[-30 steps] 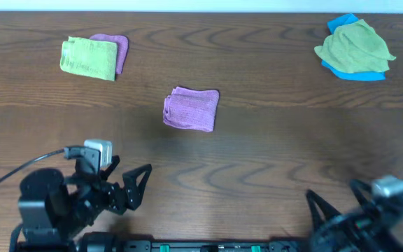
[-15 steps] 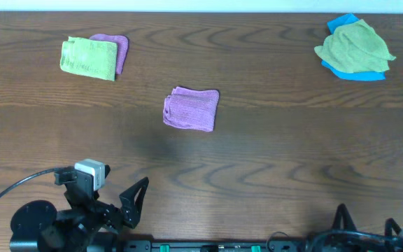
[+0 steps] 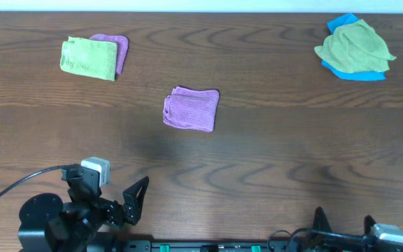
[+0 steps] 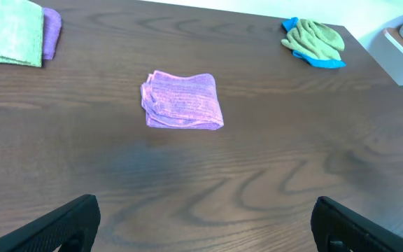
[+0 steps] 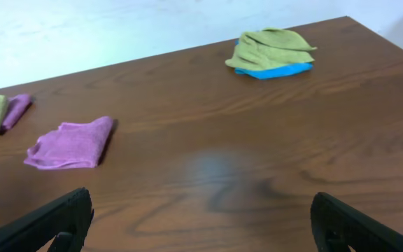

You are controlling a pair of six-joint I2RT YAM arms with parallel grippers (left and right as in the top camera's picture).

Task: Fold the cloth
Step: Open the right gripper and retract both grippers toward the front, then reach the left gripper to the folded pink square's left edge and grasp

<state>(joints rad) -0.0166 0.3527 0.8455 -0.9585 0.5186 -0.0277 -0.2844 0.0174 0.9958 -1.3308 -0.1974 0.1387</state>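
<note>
The lilac-purple cloth (image 3: 191, 109) lies folded into a small rectangle near the middle of the wooden table, with nothing touching it. It also shows in the left wrist view (image 4: 182, 101) and in the right wrist view (image 5: 71, 143). My left gripper (image 3: 128, 203) is open and empty at the front left, well short of the cloth; its wide-spread fingers frame bare table (image 4: 205, 231). My right gripper (image 3: 324, 234) is open and empty at the front right edge, mostly out of the overhead view; its fingers are spread in the right wrist view (image 5: 201, 224).
A folded lime-green cloth (image 3: 88, 58) lies on another purple cloth (image 3: 119, 50) at the back left. A crumpled green cloth (image 3: 355, 45) sits on a blue cloth (image 3: 359, 73) at the back right. The table's right edge shows in the left wrist view (image 4: 376, 63).
The right arm has drawn back toward the front edge and mostly left the overhead view. The left arm pulled back, then shifted slightly. The cloth has not moved.
</note>
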